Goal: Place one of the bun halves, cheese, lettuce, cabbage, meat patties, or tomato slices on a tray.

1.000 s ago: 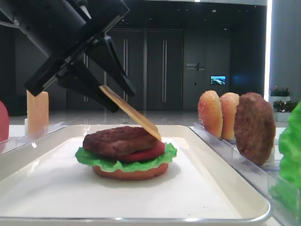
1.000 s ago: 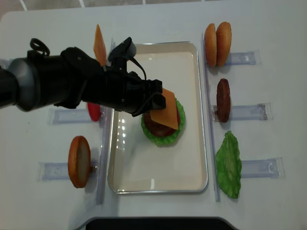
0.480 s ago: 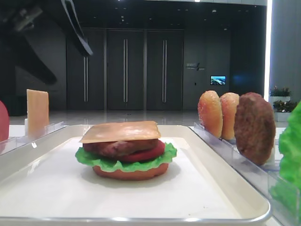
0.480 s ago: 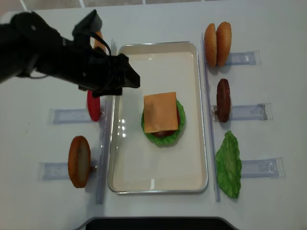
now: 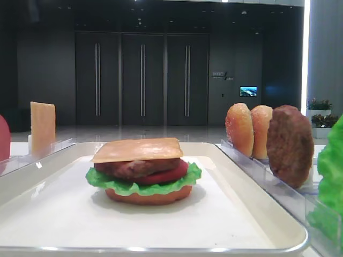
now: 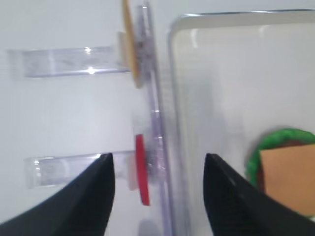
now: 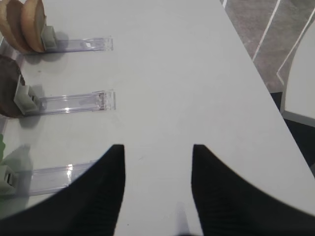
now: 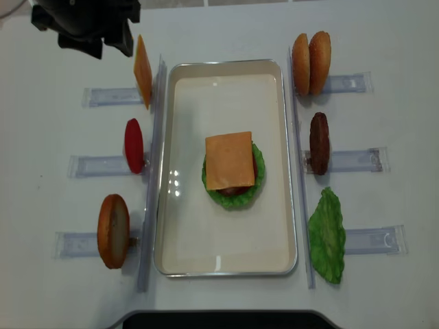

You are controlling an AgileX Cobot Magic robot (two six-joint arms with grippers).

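pincer on the left (image 6: 156,196) is spread apart with nothing between its tips. in the left wrist view it looks down on the rack strip along the tray's left rim, with a red tomato slice (image 6: 141,169) standing on edge just under the gap. in the overhead view that arm sits in the upper left corner, well apart from the stack, so my read is the drop is done and it is clear of the build.

right pincer (image 7: 157,189) is also apart and empty, parked over bare table (image 7: 187,78) right of the racks, out of the way.

cheese (image 8: 230,160) lies flat on top of the stack, mid tray (image 8: 226,264), slightly tilted in the low side view. under it: meat patty (image 5: 136,167), tomato, lettuce (image 5: 142,184), bun base (image 5: 149,197). flat and centred so the next layer sits stable.

spares stand upright in clear racks (image 8: 357,160) either side, probably so a pincer can take them by the edge: spare cheese slice (image 8: 143,70) upper left, single bun half (image 8: 113,230) lower left, bun halves (image 8: 310,62) upper right, spare patty (image 8: 318,142) and a lettuce leaf (image 8: 326,235) on the right.

likely next: top bun.
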